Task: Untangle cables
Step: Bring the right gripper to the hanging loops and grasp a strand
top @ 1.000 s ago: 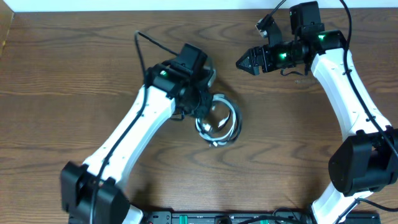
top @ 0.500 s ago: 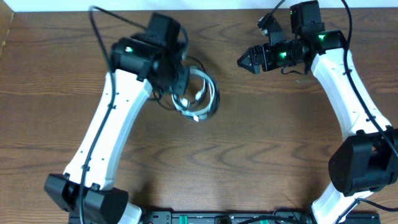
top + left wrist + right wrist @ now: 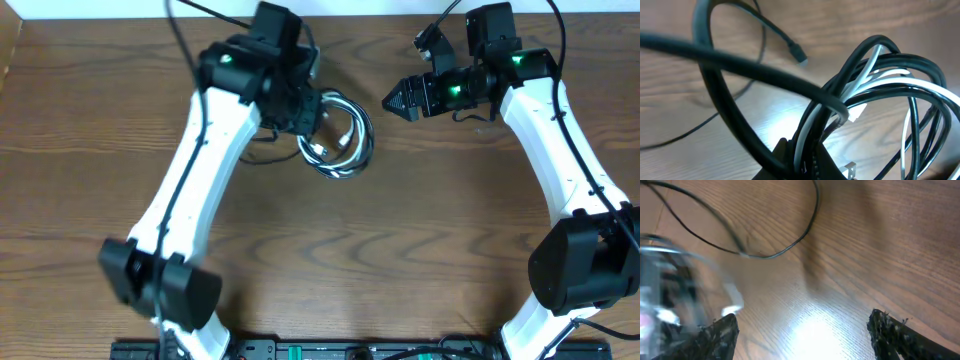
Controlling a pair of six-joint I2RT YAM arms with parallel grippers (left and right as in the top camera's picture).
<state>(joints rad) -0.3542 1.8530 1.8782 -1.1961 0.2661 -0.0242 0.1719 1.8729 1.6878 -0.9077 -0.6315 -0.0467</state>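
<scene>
The cables hang together as a looped bundle of black and white cords near the table's far middle. My left gripper is shut on that bundle. In the left wrist view the jaws pinch the black and white strands at the gripper, and a loose black cord with a small plug lies on the wood behind. My right gripper stands open just right of the bundle, pointing at it. Its fingertips hold nothing; a thin black cord curves ahead, and the bundle is a blur at the left edge.
A thick black cable of the bundle arcs across the left wrist view. A thin black strand trails left from the bundle under the left arm. The table's far edge runs close behind both grippers.
My left arm has carried the bundle away from the table's middle toward the far edge, first leftward, then back right, closer to the right gripper. The right arm has not moved.
</scene>
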